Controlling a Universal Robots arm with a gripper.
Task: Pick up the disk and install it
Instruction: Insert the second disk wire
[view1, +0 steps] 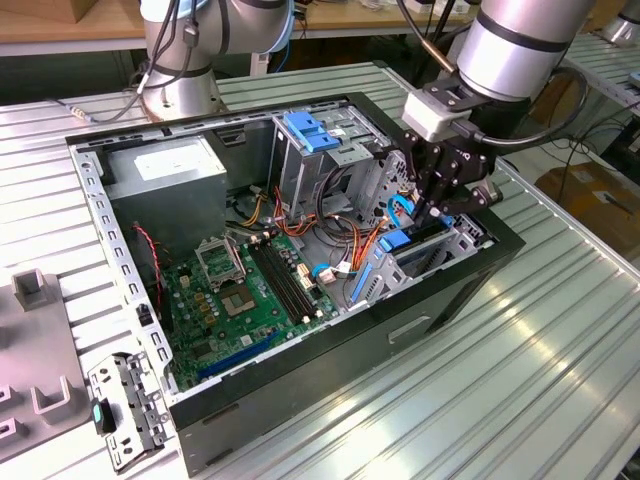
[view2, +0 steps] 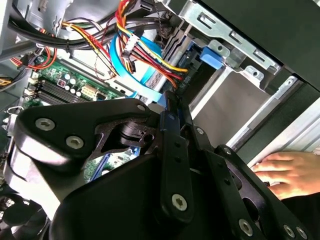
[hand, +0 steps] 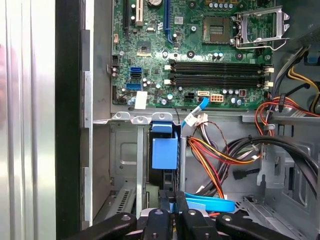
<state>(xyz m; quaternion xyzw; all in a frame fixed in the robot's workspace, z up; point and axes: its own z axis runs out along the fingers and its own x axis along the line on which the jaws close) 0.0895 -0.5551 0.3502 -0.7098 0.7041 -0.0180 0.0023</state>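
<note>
Closest to you is the tool (hand: 172, 207), its black links across the foreground in both wrist views. Its fingers are drawn narrow, almost together, with nothing wide between them.

The disk (hand: 164, 150) stands on edge in the drive bay, at the corner of the case (view1: 300, 400) toward the exterior view's right. Its blue-railed edge faces up at the tool. So the disk lies straight ahead of the fingertips, along the tool's own axis, with its long axis running down into the bay. I judge the closed tip to be at or just above that edge; you cannot tell from here whether it touches.

The motherboard (hand: 200, 60) lies beyond the bay. A person's hand (view2: 287, 172) rests outside the case wall, near the tool, on the table (view1: 520, 380).
</note>
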